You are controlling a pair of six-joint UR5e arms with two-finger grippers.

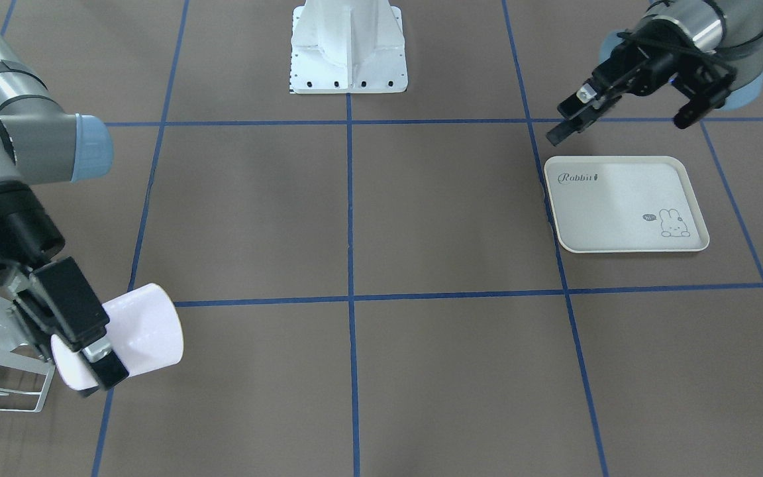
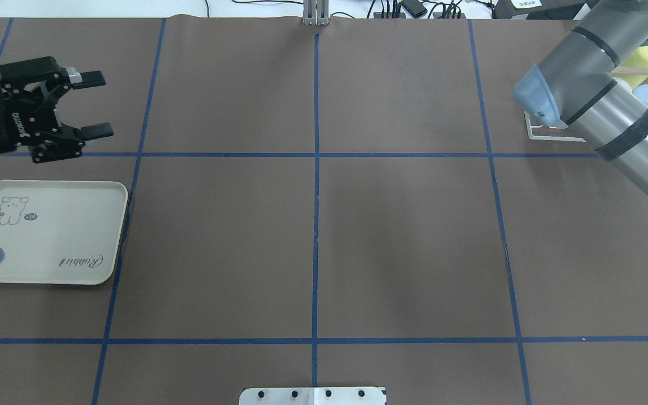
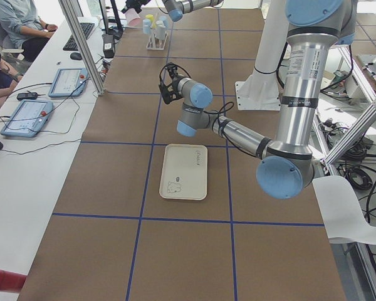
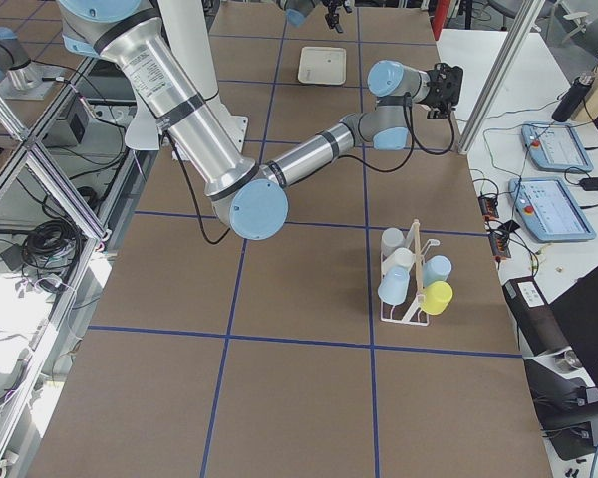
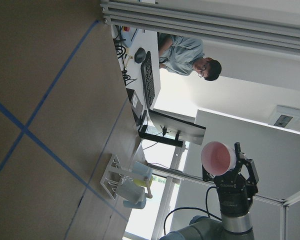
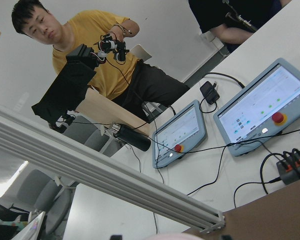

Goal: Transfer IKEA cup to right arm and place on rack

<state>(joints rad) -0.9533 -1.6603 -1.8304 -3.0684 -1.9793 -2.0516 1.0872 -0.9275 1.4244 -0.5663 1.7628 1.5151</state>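
- The cup [image 1: 150, 331], white outside and pink inside, is held clear of the table in the right gripper [image 1: 93, 341]. It is tipped on its side, close by the rack [image 1: 4, 381].
- The right fingers are clamped across the cup's wall near the base; the open end sticks out free.
- The left gripper [image 2: 99, 105] is held with fingers spread and nothing between them, beyond the tray [image 2: 54, 247].
- The handover is judged done; only the placing is left.
- Other cups [image 4: 419, 284], white, blue and yellow, are seen on the rack, so a free prong must be picked out.
- The cup is judged light and stiff, probably plastic, with a smooth wall that could slide in the pads if it is knocked against the wire.
- The present hold near the base is judged sound, and the mouth is clear of the fingers, so room is left for a prong.
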